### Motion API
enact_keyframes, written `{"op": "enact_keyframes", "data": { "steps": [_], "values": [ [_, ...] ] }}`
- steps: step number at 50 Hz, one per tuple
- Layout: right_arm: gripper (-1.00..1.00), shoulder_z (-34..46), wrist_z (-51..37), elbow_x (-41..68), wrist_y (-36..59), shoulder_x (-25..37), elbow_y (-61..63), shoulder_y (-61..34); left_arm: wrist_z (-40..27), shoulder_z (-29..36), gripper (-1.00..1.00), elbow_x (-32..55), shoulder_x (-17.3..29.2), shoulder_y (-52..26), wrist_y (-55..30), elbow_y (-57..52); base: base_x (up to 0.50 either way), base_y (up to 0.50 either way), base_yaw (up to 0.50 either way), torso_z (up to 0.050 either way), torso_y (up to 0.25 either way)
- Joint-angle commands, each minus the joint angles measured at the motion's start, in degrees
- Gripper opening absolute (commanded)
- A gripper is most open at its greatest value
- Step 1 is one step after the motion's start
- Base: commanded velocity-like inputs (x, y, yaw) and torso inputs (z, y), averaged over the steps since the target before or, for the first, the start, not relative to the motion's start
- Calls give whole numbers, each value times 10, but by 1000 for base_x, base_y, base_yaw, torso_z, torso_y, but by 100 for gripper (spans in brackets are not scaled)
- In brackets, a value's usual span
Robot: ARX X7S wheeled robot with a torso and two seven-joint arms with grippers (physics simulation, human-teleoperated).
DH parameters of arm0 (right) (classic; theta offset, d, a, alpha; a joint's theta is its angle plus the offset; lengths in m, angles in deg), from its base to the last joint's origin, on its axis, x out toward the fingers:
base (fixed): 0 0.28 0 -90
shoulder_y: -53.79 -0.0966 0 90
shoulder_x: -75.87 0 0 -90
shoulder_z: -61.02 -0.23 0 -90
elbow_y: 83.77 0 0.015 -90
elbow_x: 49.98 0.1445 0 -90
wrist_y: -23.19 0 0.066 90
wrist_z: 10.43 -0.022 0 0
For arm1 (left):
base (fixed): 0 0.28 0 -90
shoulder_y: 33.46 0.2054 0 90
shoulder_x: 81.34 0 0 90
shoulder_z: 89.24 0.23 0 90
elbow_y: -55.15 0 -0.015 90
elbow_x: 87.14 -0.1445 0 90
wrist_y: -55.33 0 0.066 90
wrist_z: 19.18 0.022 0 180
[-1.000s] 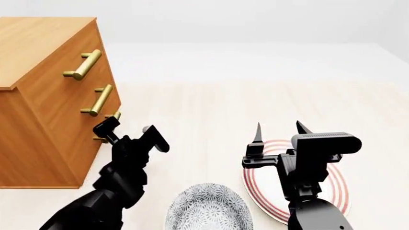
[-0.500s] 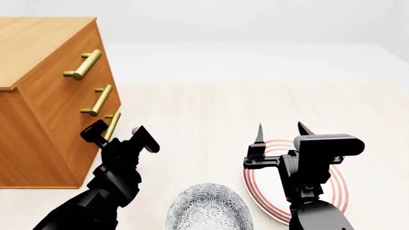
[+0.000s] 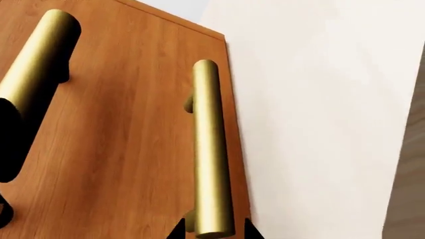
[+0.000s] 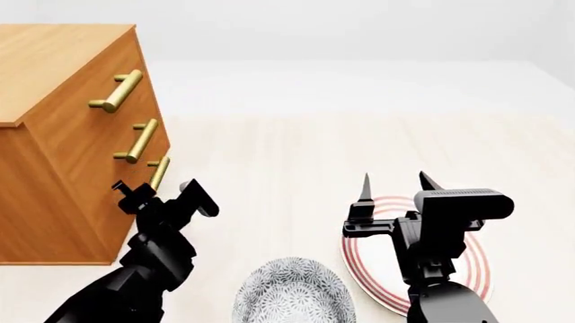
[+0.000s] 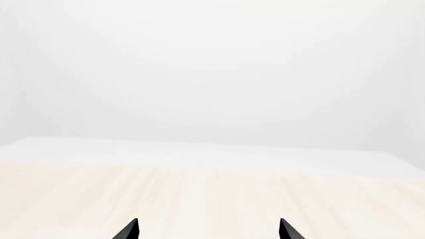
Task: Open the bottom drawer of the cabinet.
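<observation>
Over the last second the left hand (image 4: 161, 192) had swung in from beside the orange-brown wooden cabinet (image 4: 63, 141) to its lowest brass bar handle (image 4: 159, 172) — fingers spread wide, the bar's near end between the fingertips (image 3: 176, 230), nothing gripped. The bottom drawer (image 3: 133, 164) sat flush, unopened on the pale wooden surface (image 4: 341, 155); closing and pulling seemed next. The right hand (image 4: 392, 180) hung open above a red-ringed plate (image 4: 476, 266).

A pale, light-wood floor (image 4: 297, 155) with faint grain streaks fills the foreground under soft, even light. Beyond its far edge lies a white band, then a plain white wall (image 5: 212, 64) with no visible features.
</observation>
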Motion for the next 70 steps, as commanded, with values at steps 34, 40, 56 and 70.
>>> {"op": "enact_keyframes", "data": {
  "steps": [34,40,56,70],
  "values": [
    [100,5,-9,13,-5,9,-4,-1,17,58,-100,-11,-58,-22,43,4,4,0,-3,0,0],
    [100,4,-11,16,-5,10,1,0,10,118,-100,43,-60,-22,36,-13,7,0,-6,0,0],
    [100,-2,-13,24,-11,16,6,6,-30,289,-100,214,-60,-35,-16,-74,6,0,-5,0,0],
    [100,0,-15,28,-13,17,2,5,-40,321,-100,262,-60,-41,-26,-114,5,0,-4,0,0]
  ]
}}
